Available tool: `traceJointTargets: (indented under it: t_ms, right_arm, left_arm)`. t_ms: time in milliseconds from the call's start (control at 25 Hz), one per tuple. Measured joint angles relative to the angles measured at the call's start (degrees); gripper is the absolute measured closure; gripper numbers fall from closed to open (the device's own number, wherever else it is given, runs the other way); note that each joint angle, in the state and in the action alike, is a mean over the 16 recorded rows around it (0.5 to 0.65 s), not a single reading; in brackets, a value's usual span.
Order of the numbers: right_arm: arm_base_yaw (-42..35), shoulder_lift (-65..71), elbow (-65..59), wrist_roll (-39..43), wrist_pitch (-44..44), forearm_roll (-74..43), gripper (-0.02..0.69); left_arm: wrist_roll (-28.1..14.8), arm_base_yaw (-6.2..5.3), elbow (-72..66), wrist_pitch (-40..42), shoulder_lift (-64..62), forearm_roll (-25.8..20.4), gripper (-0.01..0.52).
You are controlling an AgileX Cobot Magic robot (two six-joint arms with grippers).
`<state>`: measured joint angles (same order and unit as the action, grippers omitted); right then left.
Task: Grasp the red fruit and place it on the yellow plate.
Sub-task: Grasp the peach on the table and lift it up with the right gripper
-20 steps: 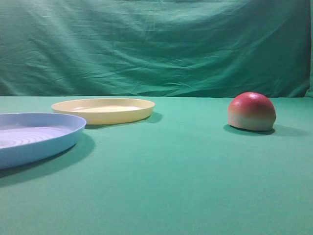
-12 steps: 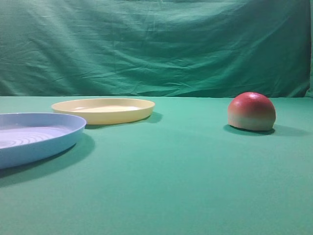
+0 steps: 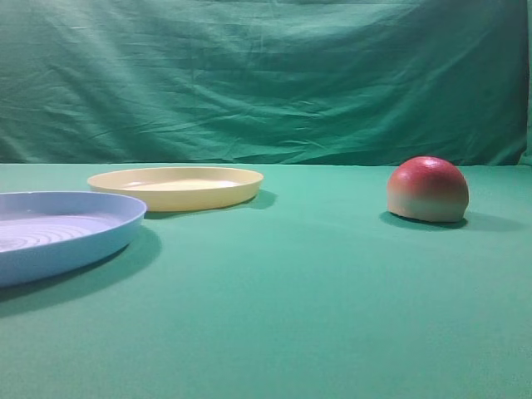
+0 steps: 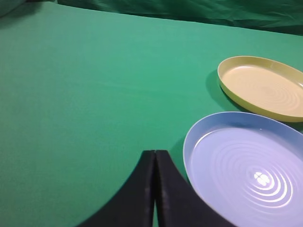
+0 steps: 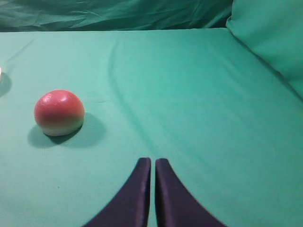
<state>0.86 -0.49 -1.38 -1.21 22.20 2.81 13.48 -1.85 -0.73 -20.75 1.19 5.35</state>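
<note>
In the exterior high view, a green cloth-covered table (image 3: 316,316) runs back to a wrinkled green backdrop (image 3: 266,75). The red fruit (image 3: 427,189) sits flat side down toward the table's far right part, red on its dome and pale at the base. The yellow plate (image 3: 175,187) lies toward the far left, well apart from the fruit, with bare cloth between them. A light-blue plate (image 3: 58,233) lies at the left edge, nearer the camera than the yellow one, its ridged inside partly cut off by the frame. No arm shows in this view.

In the left wrist view, the left gripper (image 4: 155,163) rises from the bottom edge with its two dark fingers pressed together, closed on nothing. The light-blue plate (image 4: 246,170) lies just beside it on the right, its concentric ridges catching a glint. The yellow plate (image 4: 262,85) lies beyond it, close but not touching, near the table's far edge.

In the right wrist view, the right gripper (image 5: 152,165) points up from the bottom edge, its fingers closed with only a thin seam between them and holding nothing. The red fruit (image 5: 59,112) rests on the cloth ahead and to the left of it, well apart from the fingertips.
</note>
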Motion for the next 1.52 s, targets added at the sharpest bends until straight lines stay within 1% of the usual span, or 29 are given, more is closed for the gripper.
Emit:
traceJointTargets:
  t_ms: [200,520,680,840,920,1040,1280,1520]
  right_arm:
    - [0.0,0.0,0.0,0.4,-2.2,0.3,0.665]
    - [0.3,0.2,1.0,2.5,-12.7,1.5,0.665]
    - [0.7,2.1,4.3,2.7,-16.4,2.2,0.665]
    - [1.3,7.1,10.0,0.8,-16.4,2.5,0.665]
    - [1.6,10.8,13.5,-0.6,-14.6,2.5,0.665]
    - [2.0,18.1,19.9,-3.3,-9.8,2.4,0.665]
    - [2.3,36.4,33.1,-8.2,4.3,2.4,0.665]
    - [3.0,53.0,43.7,-10.7,16.9,3.1,0.665]
  left_arm:
    - [0.0,0.00,0.0,0.0,0.0,0.0,0.514]
    - [0.0,0.00,0.0,0.0,0.0,0.0,0.514]
    - [0.0,0.00,0.0,0.0,0.0,0.0,0.514]
    - [0.0,0.00,0.0,0.0,0.0,0.0,0.514]
    - [0.0,0.00,0.0,0.0,0.0,0.0,0.514]
    - [0.0,0.00,0.0,0.0,0.0,0.0,0.514]
    - [0.0,0.00,0.0,0.0,0.0,0.0,0.514]
    - [0.0,0.00,0.0,0.0,0.0,0.0,0.514]
